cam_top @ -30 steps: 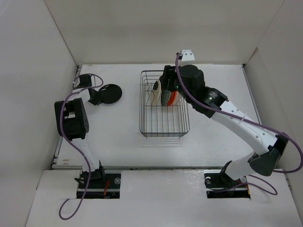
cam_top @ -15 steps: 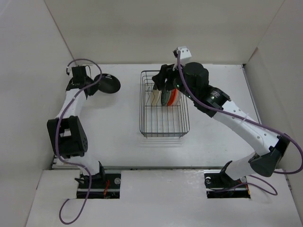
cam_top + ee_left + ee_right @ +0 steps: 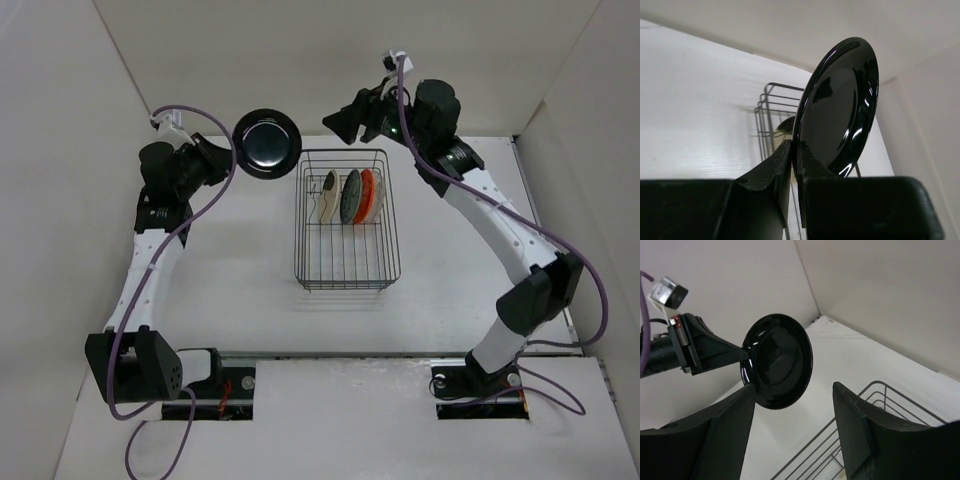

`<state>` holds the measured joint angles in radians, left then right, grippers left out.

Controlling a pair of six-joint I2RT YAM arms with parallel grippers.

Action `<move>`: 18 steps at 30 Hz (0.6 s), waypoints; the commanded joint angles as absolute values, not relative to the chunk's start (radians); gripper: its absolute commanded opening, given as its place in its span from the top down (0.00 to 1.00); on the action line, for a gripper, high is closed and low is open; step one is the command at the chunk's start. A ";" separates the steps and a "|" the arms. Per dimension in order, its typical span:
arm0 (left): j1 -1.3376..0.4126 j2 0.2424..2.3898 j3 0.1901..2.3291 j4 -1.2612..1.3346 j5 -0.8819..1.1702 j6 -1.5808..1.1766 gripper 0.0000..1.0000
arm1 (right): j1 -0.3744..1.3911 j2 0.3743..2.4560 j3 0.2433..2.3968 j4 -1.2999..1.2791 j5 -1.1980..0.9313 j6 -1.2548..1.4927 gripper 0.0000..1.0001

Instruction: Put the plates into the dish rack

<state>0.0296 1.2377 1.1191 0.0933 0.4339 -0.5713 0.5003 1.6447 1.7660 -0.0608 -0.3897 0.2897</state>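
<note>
My left gripper (image 3: 226,155) is shut on the rim of the black plate (image 3: 267,143) and holds it up in the air, left of the dish rack's (image 3: 346,274) far end. The plate (image 3: 837,112) stands on edge between my left fingers; it also shows in the right wrist view (image 3: 777,361). The cream plate (image 3: 329,194), the teal-green plate (image 3: 350,196) and the orange plate (image 3: 368,194) stand upright in the rack's far slots. My right gripper (image 3: 340,121) is open and empty, raised above the rack's far edge, facing the black plate.
White walls enclose the table on the left, far and right sides. The rack's near slots (image 3: 347,255) hold nothing. The rack's wire rim shows in the left wrist view (image 3: 771,107) and the right wrist view (image 3: 880,410).
My left gripper has lifted the black plate off the table and carried it up and right toward the rack. My right gripper has risen from the plates in the rack and stayed open.
</note>
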 commanded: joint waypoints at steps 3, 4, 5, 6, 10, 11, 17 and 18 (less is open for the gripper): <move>0.026 1.178 1.072 0.346 0.642 -0.620 1.00 | 0.511 1.755 1.841 0.005 -0.560 0.316 0.32; 0.026 1.178 1.051 0.403 0.669 -0.633 1.00 | 0.521 1.770 1.841 0.005 -0.560 0.316 0.32; 0.026 1.178 1.051 0.423 0.689 -0.658 1.00 | 0.522 1.787 1.841 0.005 -0.572 0.316 0.32; 0.026 1.178 1.051 0.432 0.698 -0.667 1.00 | 0.531 1.817 1.851 0.014 -0.572 0.316 0.30; 0.026 1.190 1.040 0.469 0.748 -0.692 1.00 | 0.549 1.864 1.861 0.014 -0.586 0.316 0.29; 0.026 1.199 1.040 0.483 0.749 -0.692 1.00 | 0.549 1.864 1.861 0.014 -0.586 0.316 0.29; 0.026 1.221 1.040 0.509 0.759 -0.722 1.00 | 0.571 1.908 1.896 0.025 -0.607 0.353 0.55; 0.026 1.232 1.040 0.497 0.759 -0.723 1.00 | 0.580 1.908 1.896 0.025 -0.607 0.353 0.79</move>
<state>0.0299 1.2335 1.0382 0.3790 0.6968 -0.6754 0.5579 1.9121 1.8381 -0.0383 -0.5816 0.3401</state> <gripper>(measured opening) 0.050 0.299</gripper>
